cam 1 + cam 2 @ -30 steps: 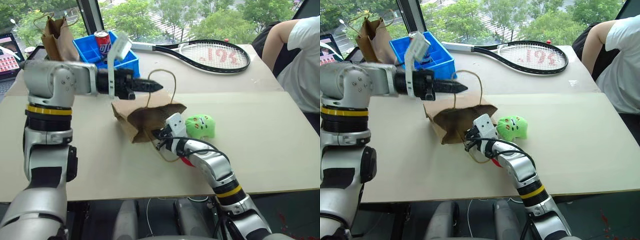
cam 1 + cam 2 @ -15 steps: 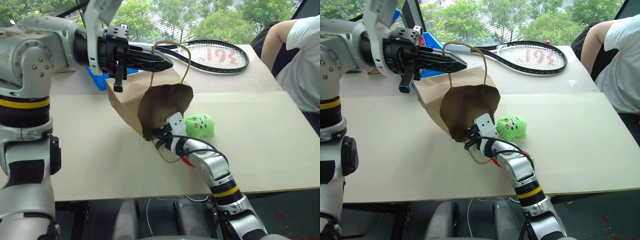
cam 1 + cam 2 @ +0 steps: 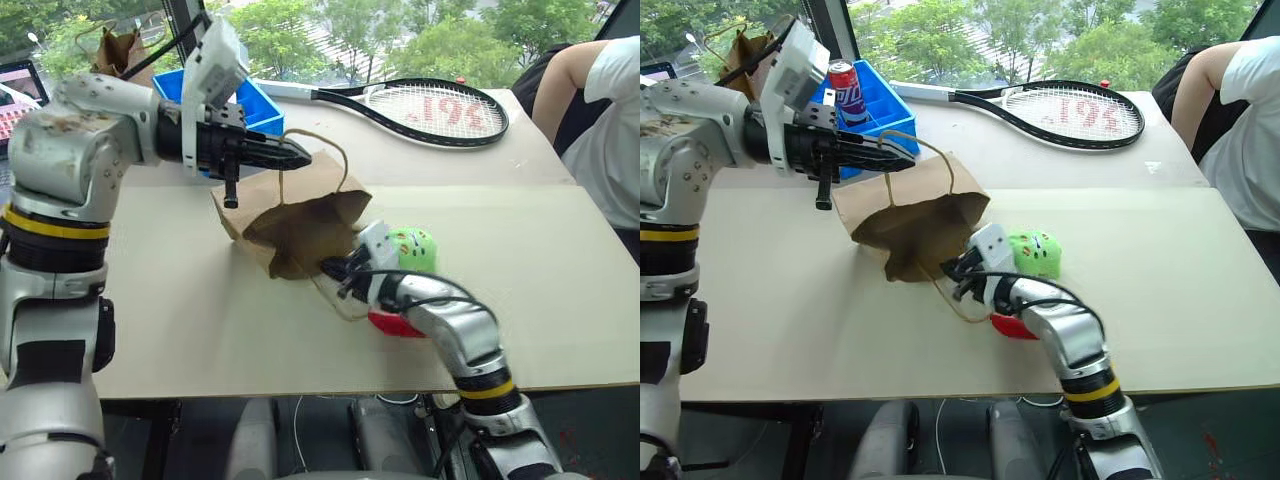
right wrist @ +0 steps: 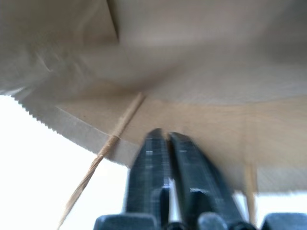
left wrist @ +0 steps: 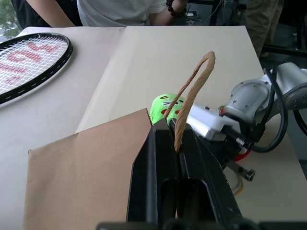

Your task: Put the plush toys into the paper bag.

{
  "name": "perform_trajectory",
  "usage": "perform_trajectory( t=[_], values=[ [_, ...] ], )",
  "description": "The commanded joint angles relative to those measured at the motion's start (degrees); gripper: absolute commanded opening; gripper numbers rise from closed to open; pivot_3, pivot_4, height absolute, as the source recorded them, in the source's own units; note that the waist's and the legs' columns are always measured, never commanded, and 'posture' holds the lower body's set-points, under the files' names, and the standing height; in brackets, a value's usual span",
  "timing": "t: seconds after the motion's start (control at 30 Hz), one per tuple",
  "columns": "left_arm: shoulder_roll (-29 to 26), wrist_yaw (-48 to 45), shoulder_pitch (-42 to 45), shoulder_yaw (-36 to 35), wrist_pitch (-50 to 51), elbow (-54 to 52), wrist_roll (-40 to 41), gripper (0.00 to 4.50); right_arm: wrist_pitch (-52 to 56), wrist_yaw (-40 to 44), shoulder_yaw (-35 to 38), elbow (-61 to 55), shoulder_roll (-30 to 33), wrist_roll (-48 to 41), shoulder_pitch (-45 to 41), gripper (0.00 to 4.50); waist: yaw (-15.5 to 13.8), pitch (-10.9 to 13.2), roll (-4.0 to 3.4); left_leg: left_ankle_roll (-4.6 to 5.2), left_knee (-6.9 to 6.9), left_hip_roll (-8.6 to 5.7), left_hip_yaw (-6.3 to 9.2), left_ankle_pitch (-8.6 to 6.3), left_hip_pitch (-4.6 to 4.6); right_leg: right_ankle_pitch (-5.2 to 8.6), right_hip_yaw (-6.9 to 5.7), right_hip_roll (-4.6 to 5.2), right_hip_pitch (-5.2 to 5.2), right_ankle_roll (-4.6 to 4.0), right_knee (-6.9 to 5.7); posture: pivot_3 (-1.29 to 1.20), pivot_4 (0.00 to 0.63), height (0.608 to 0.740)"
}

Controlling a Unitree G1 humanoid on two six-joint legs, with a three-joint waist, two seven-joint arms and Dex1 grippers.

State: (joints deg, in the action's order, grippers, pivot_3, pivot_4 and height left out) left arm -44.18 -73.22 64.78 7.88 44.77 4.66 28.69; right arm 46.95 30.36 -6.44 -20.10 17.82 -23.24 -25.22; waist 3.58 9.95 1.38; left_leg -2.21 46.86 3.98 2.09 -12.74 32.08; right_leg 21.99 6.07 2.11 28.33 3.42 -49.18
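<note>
The wide brown kraft paper bag [image 3: 290,215], lying mid-counter [image 3: 560,290], is held by its twine handle [image 5: 192,91] in the closed left pincer [image 3: 295,155]. The right pincer [image 4: 164,139], fingers nearly together, is seen at the bag's mouth. The round green plush [image 3: 412,248] and red plush [image 3: 395,323] are beside it, toward the near edge.
</note>
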Motion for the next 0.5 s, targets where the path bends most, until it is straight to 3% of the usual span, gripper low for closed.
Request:
perform_trajectory(
  t=[0.03, 0.17, 0.23, 0.27, 0.37, 0.5],
  values=[
    [0.7, 0.4, 1.5, -1.5, -1.2, -0.4, -0.2, 0.00, 10.3, 2.5, 9.3, -11.2, 5.4, -11.0, -3.6, 2.21, 0.0, 0.0, -0.01, 0.00, -0.01, 0.00, 0.00, 0.00, 0.00, 0.00, 0.00, 0.00, 0.00, 0.00, 0.00, 0.00, 0.150, 0.658],
    [1.6, 1.0, 0.7, -1.8, -1.0, -0.9, 0.1, 0.00, 18.7, 4.2, 16.3, -14.3, 14.3, -18.1, -5.5, 3.51, -0.1, 0.0, -0.01, 0.00, -0.02, 0.00, 0.05, 0.00, -0.01, 0.00, -0.05, 0.00, -0.04, 0.00, 0.03, 0.00, 0.150, 0.658],
    [2.2, 1.5, 0.5, -2.1, -0.6, -1.1, 0.5, 0.00, 18.7, 4.0, 16.8, -12.6, 19.0, -16.3, -5.7, 4.29, -0.2, 0.0, -0.01, 0.01, -0.02, 0.00, 0.05, 0.00, -0.02, 0.00, -0.05, 0.00, -0.06, -0.01, 0.07, 0.00, 0.150, 0.658],
    [2.4, 1.6, 0.3, -2.2, -0.3, -1.5, 0.8, 0.00, 17.6, 4.4, 15.9, -11.0, 21.8, -14.3, -4.9, 4.48, -0.2, 0.0, -0.01, 0.01, -0.02, -0.02, 0.04, 0.00, -0.02, 0.00, -0.05, 0.02, -0.06, -0.01, 0.06, 0.00, 0.150, 0.658],
    [2.9, 2.0, -0.2, -2.3, 0.5, -2.6, 1.5, 0.00, 12.9, 3.3, 11.8, -5.2, 25.9, -7.9, -3.4, 4.48, -0.4, 0.0, -0.01, 0.01, -0.03, -0.02, 0.02, 0.00, -0.02, 0.01, -0.05, 0.03, -0.05, -0.01, 0.08, 0.00, 0.150, 0.658],
    [3.1, 2.3, -0.8, -2.6, 2.0, -4.1, 2.6, 0.00, 9.8, 2.0, 8.5, 2.7, 23.2, -4.4, -3.2, 4.48, 0.1, 0.0, -0.02, 0.01, -0.04, -0.02, 0.01, 0.00, -0.02, 0.00, -0.02, 0.02, -0.03, -0.01, 0.06, 0.00, 0.150, 0.658]
  ],
)
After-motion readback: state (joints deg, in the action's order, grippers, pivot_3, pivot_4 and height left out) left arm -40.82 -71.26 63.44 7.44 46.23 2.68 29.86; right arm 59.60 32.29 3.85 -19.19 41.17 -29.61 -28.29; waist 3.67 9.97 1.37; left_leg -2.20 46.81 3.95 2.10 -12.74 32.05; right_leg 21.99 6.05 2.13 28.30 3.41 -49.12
